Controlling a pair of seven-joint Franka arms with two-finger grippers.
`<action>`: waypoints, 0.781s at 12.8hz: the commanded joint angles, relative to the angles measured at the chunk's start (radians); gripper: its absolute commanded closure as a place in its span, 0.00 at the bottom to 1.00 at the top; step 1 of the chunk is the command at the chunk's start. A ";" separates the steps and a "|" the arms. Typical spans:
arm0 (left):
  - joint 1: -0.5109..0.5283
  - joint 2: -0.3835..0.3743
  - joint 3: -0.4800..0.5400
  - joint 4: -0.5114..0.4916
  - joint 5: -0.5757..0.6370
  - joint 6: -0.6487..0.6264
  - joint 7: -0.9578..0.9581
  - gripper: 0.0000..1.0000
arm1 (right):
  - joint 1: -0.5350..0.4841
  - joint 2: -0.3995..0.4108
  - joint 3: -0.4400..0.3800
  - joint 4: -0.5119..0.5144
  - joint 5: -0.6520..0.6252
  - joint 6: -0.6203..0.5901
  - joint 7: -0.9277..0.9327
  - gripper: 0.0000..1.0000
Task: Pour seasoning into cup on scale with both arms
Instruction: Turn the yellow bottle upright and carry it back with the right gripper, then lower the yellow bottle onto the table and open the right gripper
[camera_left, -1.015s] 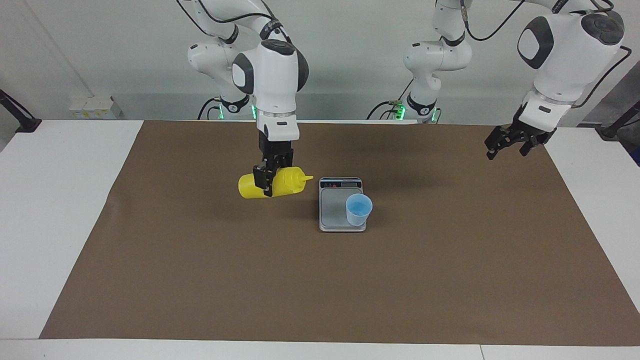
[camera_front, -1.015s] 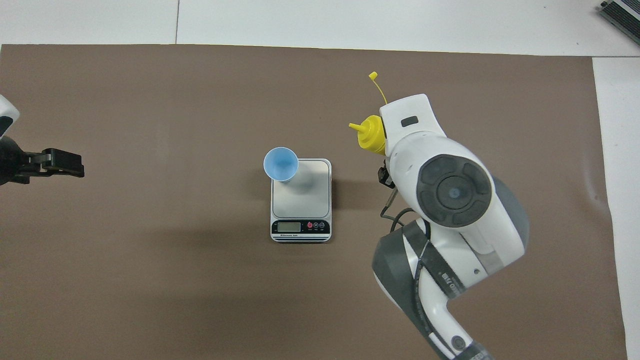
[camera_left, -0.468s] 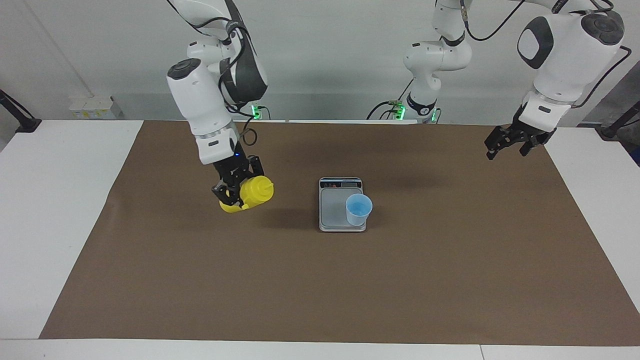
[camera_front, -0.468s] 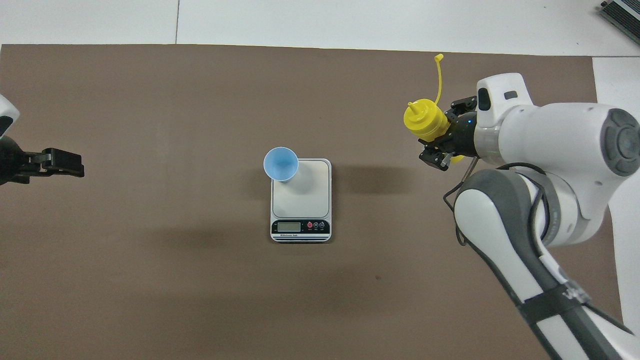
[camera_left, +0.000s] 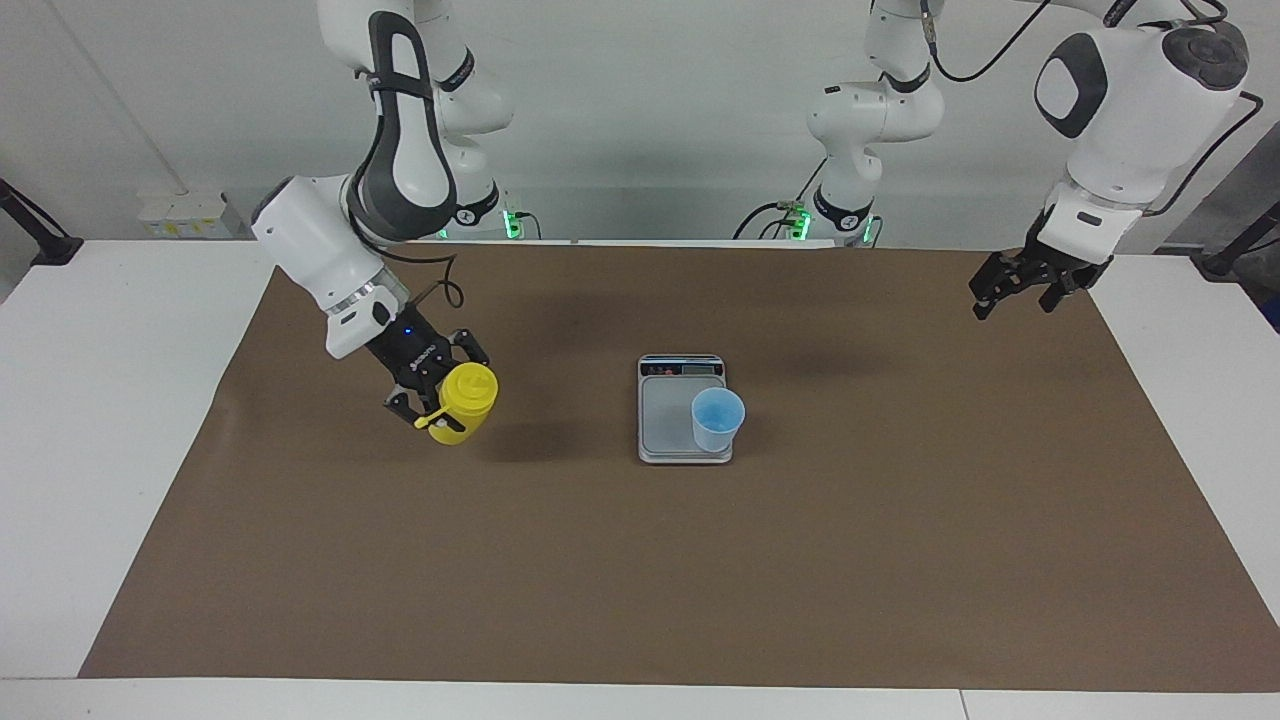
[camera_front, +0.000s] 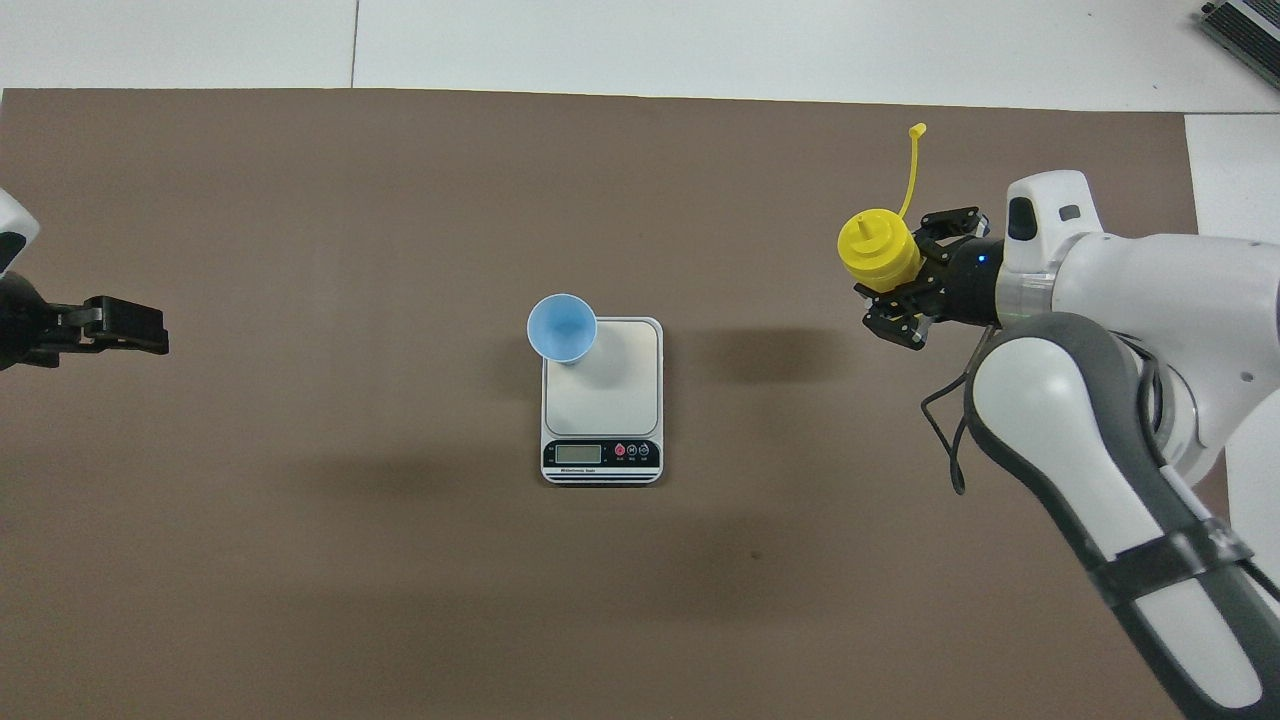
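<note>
My right gripper is shut on the yellow seasoning bottle and holds it about upright above the mat, toward the right arm's end of the table from the scale. In the overhead view the bottle shows its nozzle top, and the cap strap sticks out from it. The light-blue cup stands on the silver-grey scale, at the plate's corner farther from the robots. In the overhead view the cup overhangs the scale. My left gripper waits open and empty over the mat's edge at the left arm's end.
A brown mat covers most of the white table. The scale's display strip is at its end nearer to the robots.
My right gripper has carried the bottle away from the scale toward the right arm's end and turned it from lying sideways to about upright. The left arm has not moved.
</note>
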 joint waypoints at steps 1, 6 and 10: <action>0.000 -0.017 0.005 -0.014 -0.013 0.002 0.004 0.00 | -0.048 -0.020 0.010 -0.097 0.258 0.017 -0.256 1.00; 0.000 -0.017 0.005 -0.014 -0.013 0.002 0.004 0.00 | -0.131 0.037 0.010 -0.137 0.408 -0.083 -0.510 1.00; 0.000 -0.017 0.005 -0.014 -0.013 0.002 0.004 0.00 | -0.172 0.074 0.010 -0.139 0.471 -0.138 -0.613 0.01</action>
